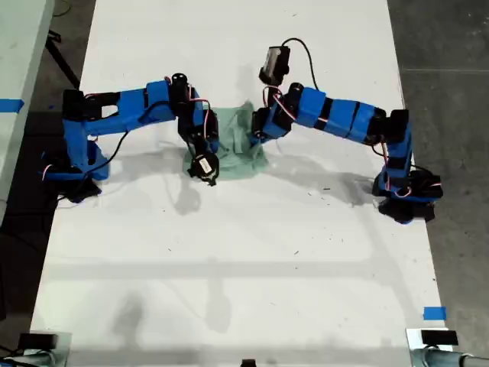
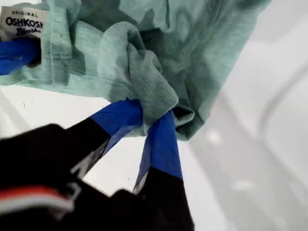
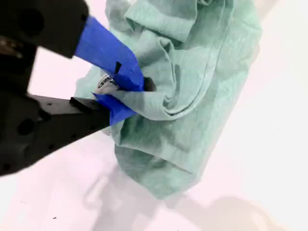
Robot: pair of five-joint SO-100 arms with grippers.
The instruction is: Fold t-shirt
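Note:
The pale mint-green t-shirt lies bunched between the two blue arms, near the middle of the white table. My first gripper is shut on a bunched fold of the t-shirt. Across the cloth, the other gripper's blue finger shows beside the white neck label. My second gripper is shut on the t-shirt at that label. One arm reaches in from the exterior view's left, the other arm from its right. Which is first I cannot tell.
A blue tape mark sits near the table's front corner at the exterior view's right. Small black devices stand at both front corners. A second table with blue tape borders the exterior view's left. Grey floor surrounds the table.

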